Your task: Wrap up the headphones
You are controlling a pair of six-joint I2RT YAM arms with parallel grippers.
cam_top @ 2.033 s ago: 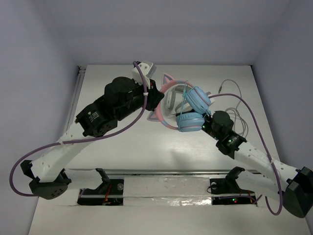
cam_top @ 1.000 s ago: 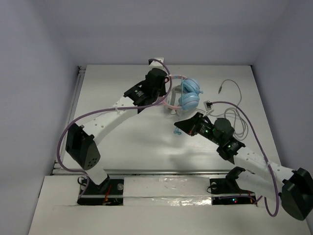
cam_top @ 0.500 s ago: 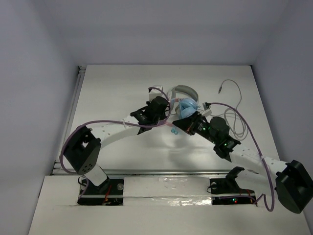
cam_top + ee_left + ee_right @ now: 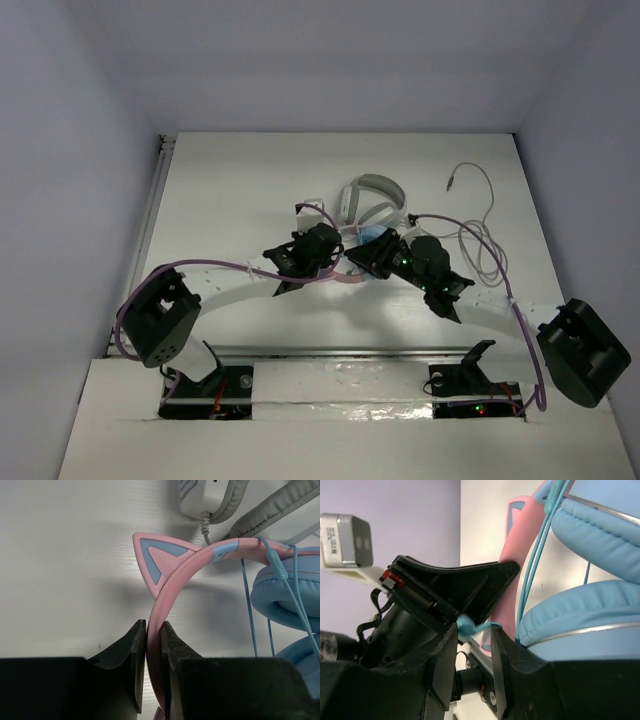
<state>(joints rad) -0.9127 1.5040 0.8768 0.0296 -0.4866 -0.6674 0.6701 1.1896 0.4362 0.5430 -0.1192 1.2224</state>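
Observation:
The headphones lie at the table's middle, a light-blue ear cup (image 4: 373,238) showing between the two grippers. My left gripper (image 4: 335,256) is shut on the pink headband (image 4: 200,560), just below a cat ear (image 4: 157,557). The two ear cups (image 4: 285,595) lie to its right, with the thin light-blue cable (image 4: 248,610) running over them. My right gripper (image 4: 362,262) is opening around the cable's light-blue plug end (image 4: 466,625), which spans its jaws (image 4: 474,640). The ear cups (image 4: 590,615) and headband (image 4: 520,545) are just beyond, pressed close to the left gripper's black body (image 4: 465,585).
White-and-grey headphones (image 4: 372,188) lie just behind the blue ones, touching them, and also show in the left wrist view (image 4: 210,500). Their grey cable (image 4: 480,230) loops over the right side of the table. Walls close the table at the back and on both sides.
Both arms have brought the headphones down and nearer. The right gripper, with the cable end between its jaws, has closed in against the left gripper.

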